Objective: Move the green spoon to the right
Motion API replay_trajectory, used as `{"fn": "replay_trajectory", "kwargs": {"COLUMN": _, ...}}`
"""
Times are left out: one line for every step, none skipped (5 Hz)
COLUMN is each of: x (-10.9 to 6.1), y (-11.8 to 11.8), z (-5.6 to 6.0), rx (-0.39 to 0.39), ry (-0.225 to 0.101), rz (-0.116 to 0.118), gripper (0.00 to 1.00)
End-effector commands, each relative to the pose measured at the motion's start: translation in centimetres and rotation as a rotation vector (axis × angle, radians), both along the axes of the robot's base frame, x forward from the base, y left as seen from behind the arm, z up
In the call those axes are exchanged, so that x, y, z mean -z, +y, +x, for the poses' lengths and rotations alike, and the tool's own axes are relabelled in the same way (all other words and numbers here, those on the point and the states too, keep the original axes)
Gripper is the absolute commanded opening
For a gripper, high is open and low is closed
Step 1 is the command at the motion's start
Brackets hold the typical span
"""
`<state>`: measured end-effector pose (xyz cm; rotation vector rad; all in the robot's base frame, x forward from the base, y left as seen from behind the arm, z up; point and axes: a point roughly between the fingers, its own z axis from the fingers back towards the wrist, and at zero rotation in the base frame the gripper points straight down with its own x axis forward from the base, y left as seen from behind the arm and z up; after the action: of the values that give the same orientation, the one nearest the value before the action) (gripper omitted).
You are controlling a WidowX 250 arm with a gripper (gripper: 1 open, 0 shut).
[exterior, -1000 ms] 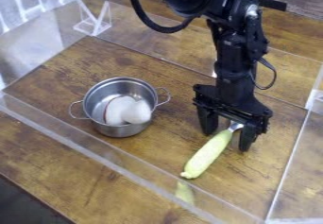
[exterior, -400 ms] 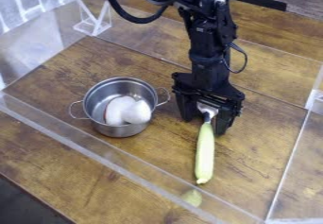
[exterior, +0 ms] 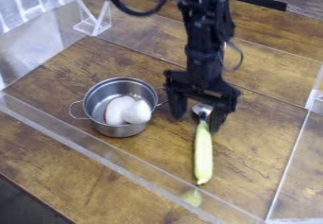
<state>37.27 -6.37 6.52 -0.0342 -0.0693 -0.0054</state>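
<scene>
The green spoon [exterior: 203, 149] lies flat on the wooden table, its yellow-green handle running toward the front edge and its small silver bowl at the far end. My gripper [exterior: 201, 109] hangs pointing straight down just above that bowl end. Its jaws stand open and hold nothing. One dark finger [exterior: 175, 103] shows left of the spoon's tip, the other to its right. The spoon rests to the right of the pot.
A steel pot [exterior: 96, 105] with a white object [exterior: 125, 111] inside stands left of the gripper. Clear plastic walls [exterior: 127, 162] run along the table's front and sides. A clear stand [exterior: 91, 20] is at the back left.
The gripper has lifted off the spoon and shifted left in the picture, staying open. The spoon turned from slanted to pointing straight toward the front edge, then stayed put.
</scene>
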Motion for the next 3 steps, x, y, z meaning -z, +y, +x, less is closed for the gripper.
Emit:
{"fn": "replay_trajectory", "kwargs": {"x": -7.8, "y": 0.9, "z": 1.2, "rx": -0.005, "ry": -0.144, "rz": 0.01, "gripper": 1.0}}
{"fn": "replay_trajectory", "kwargs": {"x": -11.0, "y": 2.7, "z": 0.4, "rx": -0.017, "ry": -0.202, "rz": 0.036, "gripper": 1.0}}
{"fn": "replay_trajectory", "kwargs": {"x": -10.4, "y": 5.2, "z": -0.7, "rx": -0.022, "ry": -0.229, "rz": 0.058, "gripper": 1.0}}
